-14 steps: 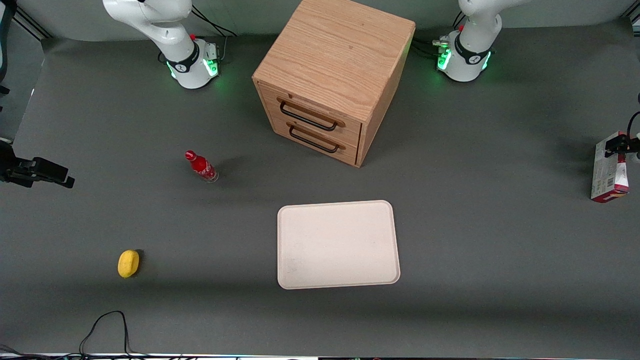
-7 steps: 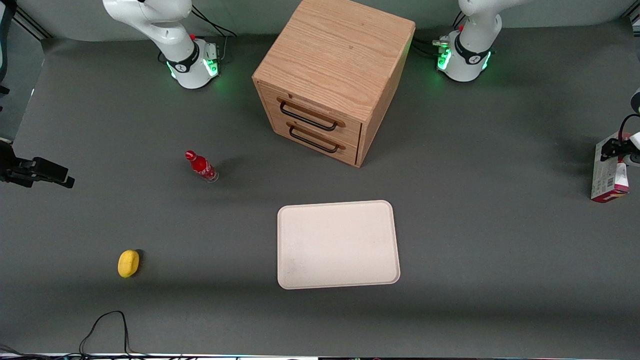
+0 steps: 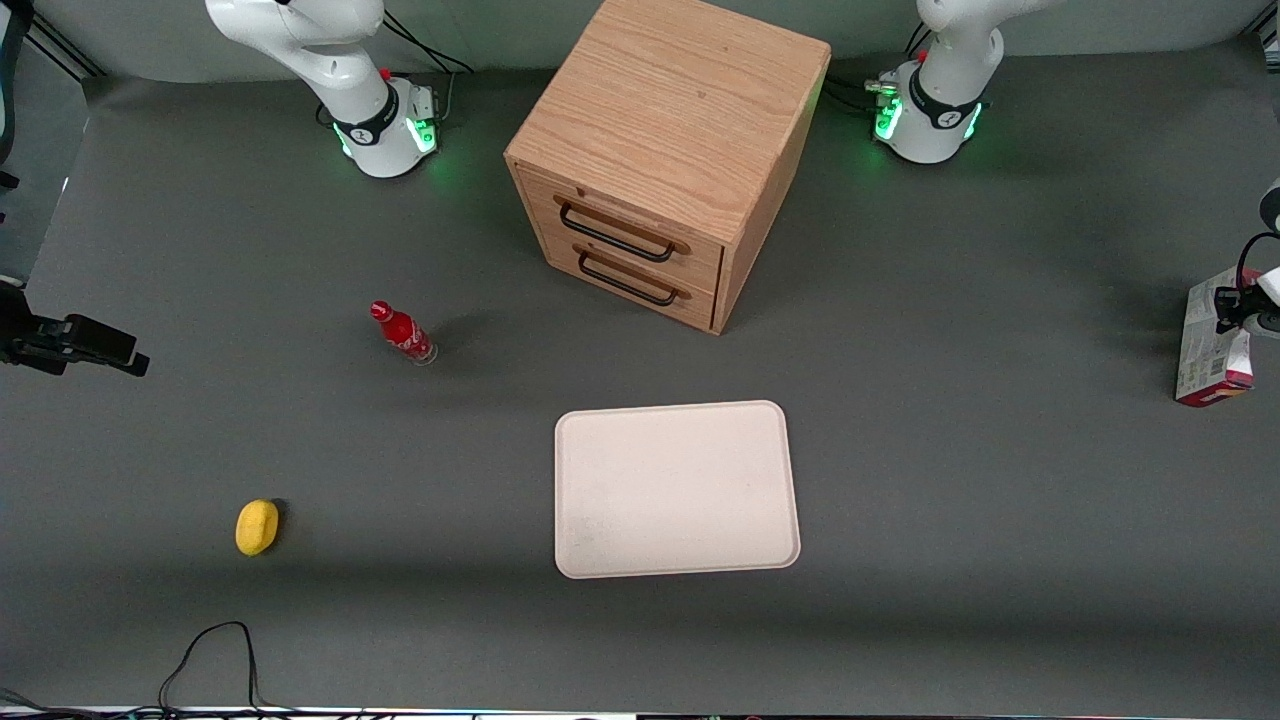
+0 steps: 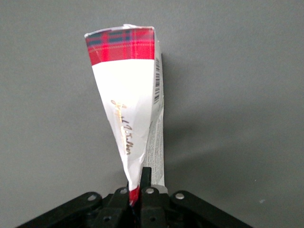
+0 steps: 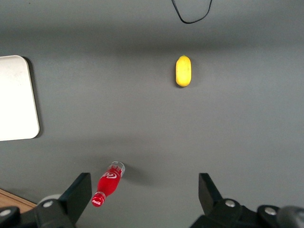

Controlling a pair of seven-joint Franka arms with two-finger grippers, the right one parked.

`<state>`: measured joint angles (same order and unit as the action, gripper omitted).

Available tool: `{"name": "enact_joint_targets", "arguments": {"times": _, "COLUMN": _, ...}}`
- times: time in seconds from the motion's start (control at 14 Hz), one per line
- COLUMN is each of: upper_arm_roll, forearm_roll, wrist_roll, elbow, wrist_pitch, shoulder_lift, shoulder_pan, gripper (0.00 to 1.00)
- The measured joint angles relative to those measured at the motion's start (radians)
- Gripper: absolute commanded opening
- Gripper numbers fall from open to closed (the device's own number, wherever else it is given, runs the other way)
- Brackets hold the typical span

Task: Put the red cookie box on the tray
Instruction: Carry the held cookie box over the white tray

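The red cookie box is at the working arm's end of the table, standing on end, with a pale printed face and red tartan edges. My left gripper is at its upper end. In the left wrist view the gripper is shut on the box, pinching its thin red edge, and the carton reaches away toward the grey table. Whether its lower end rests on the table I cannot tell. The cream-white tray lies bare near the table's middle, well apart from the box, nearer the front camera than the cabinet.
A wooden two-drawer cabinet stands between the arm bases. A small red bottle and a yellow object lie toward the parked arm's end. A black cable loops at the table's front edge.
The gripper has come down slightly and closed, and the box has shifted a little with it. Nothing else has moved.
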<state>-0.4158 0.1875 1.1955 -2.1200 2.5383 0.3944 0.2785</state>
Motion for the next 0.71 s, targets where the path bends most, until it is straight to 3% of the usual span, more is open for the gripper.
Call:
{"name": "enact_joint_targets", "arguments": {"times": 0.43, "upper_arm_roll": 0.003, "forearm_roll": 0.004, "wrist_roll": -0.034, "elbow": 0.216, "wrist_pitch": -0.271, "shoulder_lift": -0.038, "shoulder_pan": -0.045, "gripper": 0.00}}
{"name": "enact_joint_targets", "arguments": {"times": 0.71, "upper_arm_roll": 0.066, "forearm_roll": -0.030, "wrist_roll": -0.258, "elbow": 0.478, "wrist_pitch": -0.602, "shoulder_lift": -0.075, "shoulder_pan": -0.105, "gripper": 0.00}}
